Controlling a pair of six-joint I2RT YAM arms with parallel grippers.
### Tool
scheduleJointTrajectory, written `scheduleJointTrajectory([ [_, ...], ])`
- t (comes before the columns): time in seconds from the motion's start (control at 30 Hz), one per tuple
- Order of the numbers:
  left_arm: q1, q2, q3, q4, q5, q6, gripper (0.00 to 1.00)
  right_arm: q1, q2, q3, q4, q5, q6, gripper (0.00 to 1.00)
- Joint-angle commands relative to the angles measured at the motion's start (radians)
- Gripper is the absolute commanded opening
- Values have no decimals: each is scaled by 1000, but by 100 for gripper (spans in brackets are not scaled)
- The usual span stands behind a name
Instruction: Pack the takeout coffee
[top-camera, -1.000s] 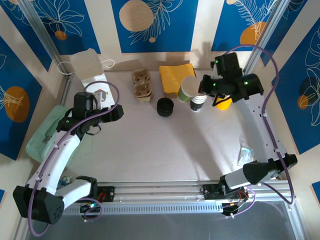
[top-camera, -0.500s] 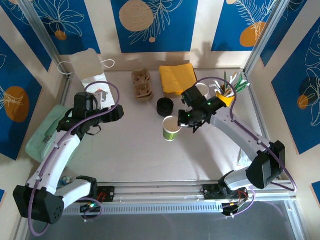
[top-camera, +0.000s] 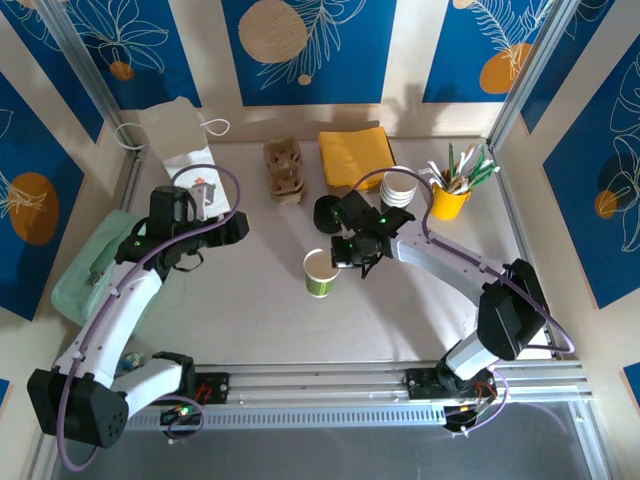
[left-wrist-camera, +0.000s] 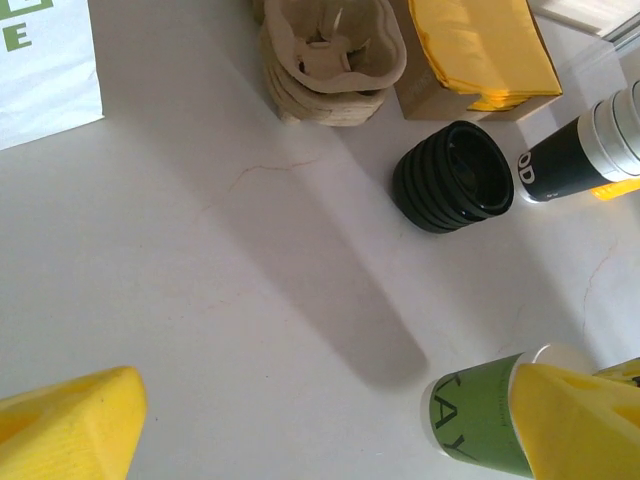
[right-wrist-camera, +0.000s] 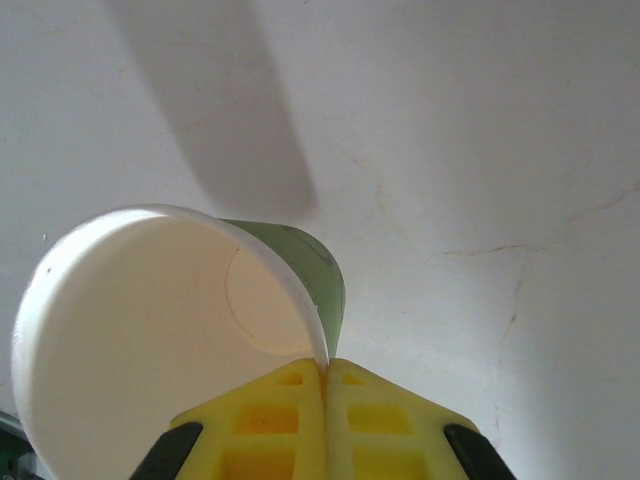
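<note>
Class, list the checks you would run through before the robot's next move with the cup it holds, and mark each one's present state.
1. Right gripper shut on green cup rim: ok.
2. Cup empty inside: ok.
3. Cup base touching table: cannot tell.
4. Left gripper open, apart from cup: ok.
5. Black lids apart from cup: ok.

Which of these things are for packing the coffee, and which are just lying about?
Likely for the job:
- green paper cup, pinched at its rim by the right gripper
- stack of spare cups
- black lids
- pulp carrier trays
- white paper bag

Probably just lying about:
- yellow napkins
- yellow pot of sticks
</note>
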Motion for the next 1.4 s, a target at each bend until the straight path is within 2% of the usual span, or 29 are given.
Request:
scheduleJointTrajectory([
  [0.0,-11,5,-5,29,26,7,94,15,18,-6,15,18,14,0],
  [0.63,-11,1,0,20,22,16,94,59,56,-6,6,77,1,2],
  [1.1,-13,-5,-2,14,21,18,94,78,60,15,-8,59,15,9],
  [1.37,-12,-4,0,13,33,16,94,80,29,42,-32,48,18,22],
])
